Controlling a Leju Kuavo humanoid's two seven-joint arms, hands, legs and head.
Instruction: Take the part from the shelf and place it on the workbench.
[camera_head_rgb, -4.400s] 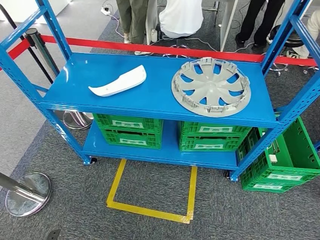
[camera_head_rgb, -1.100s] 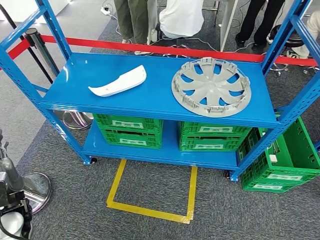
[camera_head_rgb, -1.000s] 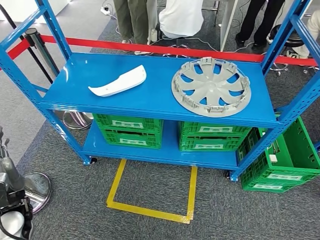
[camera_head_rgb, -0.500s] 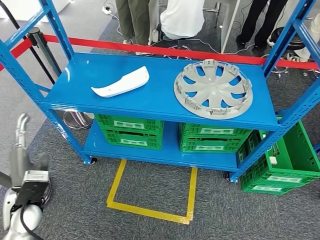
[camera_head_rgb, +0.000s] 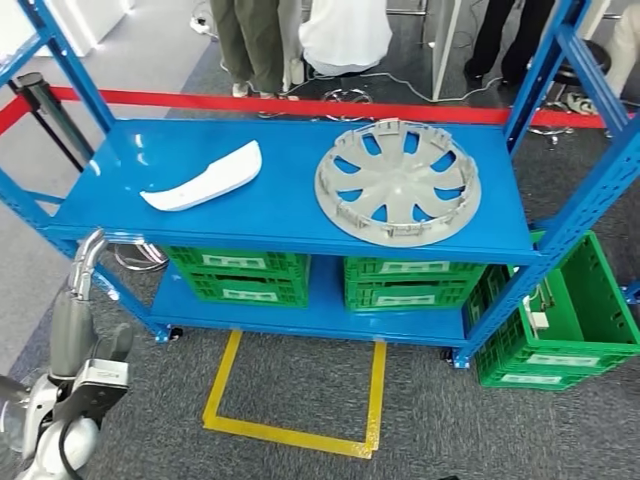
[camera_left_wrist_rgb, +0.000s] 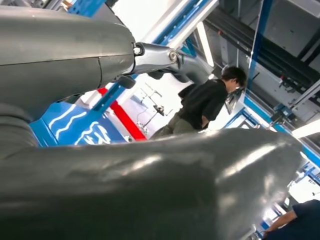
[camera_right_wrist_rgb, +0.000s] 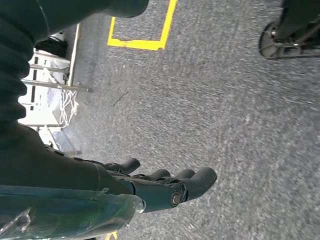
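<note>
Left hand (camera_head_rgb: 72, 325) is up at the lower left of the head view, in front of the blue shelf's (camera_head_rgb: 287, 215) left end, below the top board. Fingers apart, holding nothing, nothing touched. Right hand (camera_right_wrist_rgb: 158, 187) hangs over grey carpet (camera_right_wrist_rgb: 226, 115) in its wrist view, fingers stretched out side by side, nothing in them, with yellow floor tape (camera_right_wrist_rgb: 151, 44) a way off.

White curved part (camera_head_rgb: 202, 179) lies flat on the top board, left half, well clear of the left hand. Grey hubcap (camera_head_rgb: 397, 181) lies flat on the right half of the same board, apart from the white part.

Lower board carries two stacks of green crates (camera_head_rgb: 240, 277) side by side; a third stack sits on the floor by the shelf's right post. Red barrier tape (camera_head_rgb: 317, 106) runs behind the shelf, people's legs (camera_head_rgb: 249, 45) beyond it (a person in black also in the left wrist view).
</note>
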